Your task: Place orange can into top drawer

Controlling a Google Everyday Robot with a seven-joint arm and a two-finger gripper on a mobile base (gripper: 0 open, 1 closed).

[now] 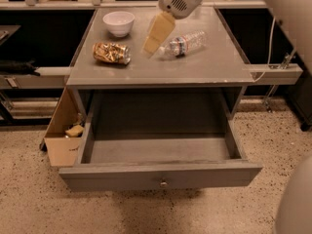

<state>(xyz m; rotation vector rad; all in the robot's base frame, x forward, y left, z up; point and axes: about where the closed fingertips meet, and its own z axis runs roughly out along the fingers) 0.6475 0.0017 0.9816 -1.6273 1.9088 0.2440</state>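
The orange can [111,52] lies on its side on the grey table top [195,69], at the left. The top drawer [161,174] is pulled wide open below the table, and nothing shows inside it. My gripper [152,42] hangs over the middle of the table top, between the can and a clear water bottle [187,43]. It is just to the right of the can and not touching it. It holds nothing that I can see.
A white bowl [119,22] stands at the back left of the table top. A tan cardboard box [63,130] with scraps sits on the floor left of the drawer. Dark shelving runs on both sides.
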